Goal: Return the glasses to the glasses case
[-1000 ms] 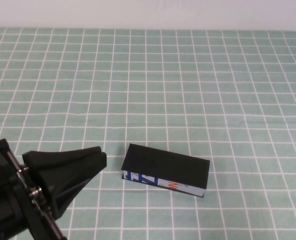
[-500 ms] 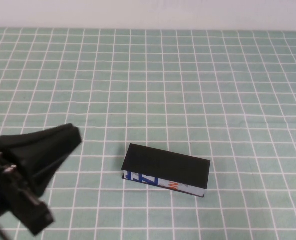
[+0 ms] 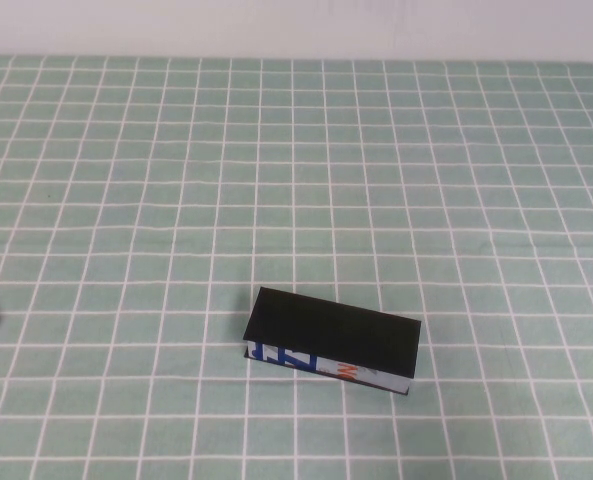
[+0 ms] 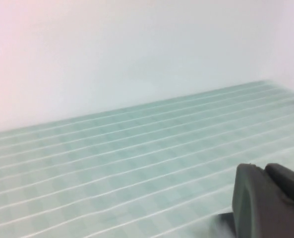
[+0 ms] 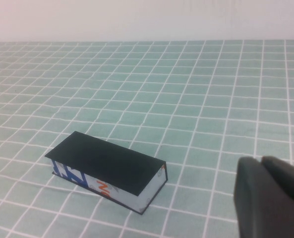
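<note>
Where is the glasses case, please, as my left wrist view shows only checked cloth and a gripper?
Observer: The glasses case lies on the cloth, front middle in the high view, lid shut.
Operator: Are the glasses out?
Observer: No view shows them.
Operator: And the grippers?
Observer: The right gripper is apart from the case and outside the high view. The left gripper is at that view's left edge, also apart.

Glasses case [image 3: 333, 340] shut, black lid up, white printed side facing robot, lying flat, angled, on table's near-center; glasses hidden.
</note>
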`<state>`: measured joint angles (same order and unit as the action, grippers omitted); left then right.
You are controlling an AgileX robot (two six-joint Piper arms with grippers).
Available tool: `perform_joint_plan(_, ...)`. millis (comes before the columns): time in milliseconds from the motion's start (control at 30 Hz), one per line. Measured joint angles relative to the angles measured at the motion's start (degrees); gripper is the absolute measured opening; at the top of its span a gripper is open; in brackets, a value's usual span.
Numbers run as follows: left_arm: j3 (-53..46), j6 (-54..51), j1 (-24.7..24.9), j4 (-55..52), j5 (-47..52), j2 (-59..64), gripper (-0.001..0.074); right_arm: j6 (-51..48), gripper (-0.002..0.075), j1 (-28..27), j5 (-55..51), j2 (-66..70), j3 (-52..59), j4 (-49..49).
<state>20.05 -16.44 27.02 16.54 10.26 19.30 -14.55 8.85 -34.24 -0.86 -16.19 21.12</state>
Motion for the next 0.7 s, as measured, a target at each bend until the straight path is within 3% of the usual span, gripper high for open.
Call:
perform_joint_plan(167,-5.7,13.3,-10.0,-15.1,-0.8,-9.1,-0.0002,0.0,-0.0013,0.0,0.0,0.0,0.0,0.0)
perform_joint_plan(367,-14.2,16.1,-17.7,-18.6,-3.1,-16.1,-0.0002,0.0,-0.0013,0.0,0.0,0.0,0.0,0.0)
perform_joint_plan(533,-20.7,18.3,-20.4,-18.7,-2.6,-19.7,-0.0002,0.0,-0.0013,0.0,0.0,0.0,0.0,0.0)
perform_joint_plan(700,-21.5,18.9,-20.9,-19.3,4.5,-19.9,-0.0002,0.0,-0.0013,0.0,0.0,0.0,0.0,0.0)
